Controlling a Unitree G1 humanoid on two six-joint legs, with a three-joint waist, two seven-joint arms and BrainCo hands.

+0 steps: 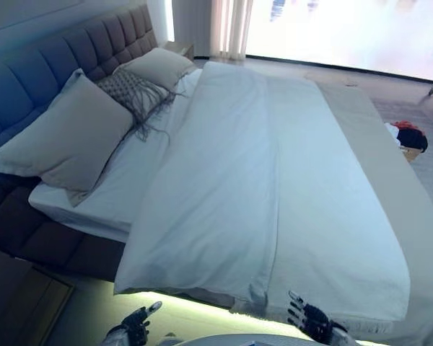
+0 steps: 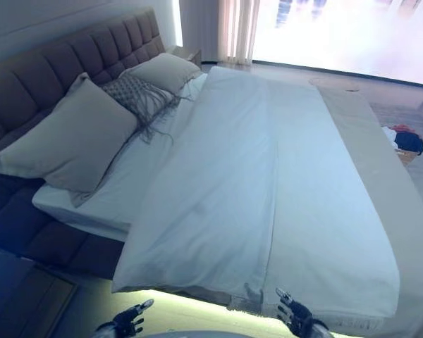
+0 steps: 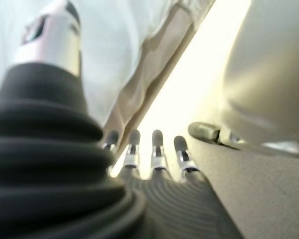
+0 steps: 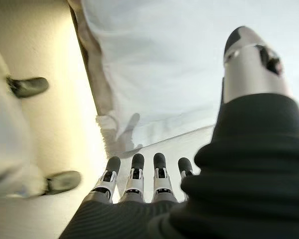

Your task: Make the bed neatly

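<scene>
A large bed fills the view, with a white duvet [image 1: 274, 187] spread flat over it and hanging over the near side. Two pale pillows [image 1: 68, 140] and a grey fringed cushion [image 1: 133, 90] lean on the tufted headboard [image 1: 65, 47] at the left. A beige runner [image 1: 390, 158] covers the foot end. My left hand [image 1: 136, 324] hangs below the duvet's near edge, fingers straight, holding nothing. My right hand [image 1: 310, 318] is also open, just below the duvet hem [image 4: 114, 124].
A wooden bedside table [image 1: 22, 295] stands at the lower left. A basket with red and dark items [image 1: 408, 138] sits on the floor beyond the bed. Curtains [image 1: 231, 25] and a bright window are at the far end.
</scene>
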